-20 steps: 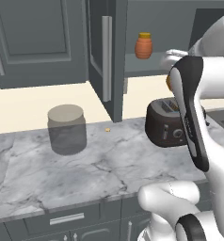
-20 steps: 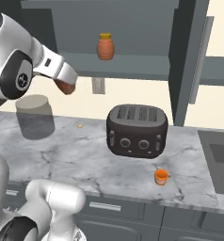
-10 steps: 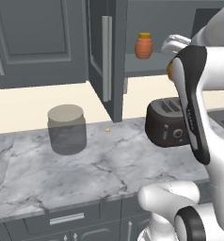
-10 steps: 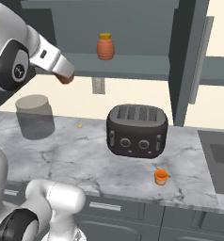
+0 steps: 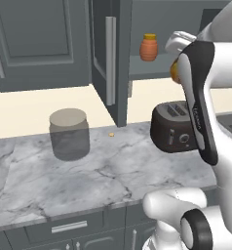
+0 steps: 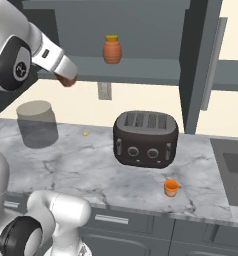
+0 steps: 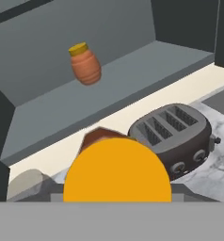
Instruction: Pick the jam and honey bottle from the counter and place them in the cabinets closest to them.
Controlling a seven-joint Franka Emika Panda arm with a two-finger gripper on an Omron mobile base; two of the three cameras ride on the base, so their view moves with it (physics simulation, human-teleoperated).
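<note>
I am reading no text, label, brand, number or sign anywhere in these views except the faint brand name FRANKA on my arm. The toaster (image 6: 146, 139) is showing plain round knobs on its front with no markings I can make out, and the orange pot (image 6: 111, 49) on the cabinet shelf is showing a bare ribbed body. The grey jar (image 5: 68, 134) on the counter is carrying no label either.
</note>
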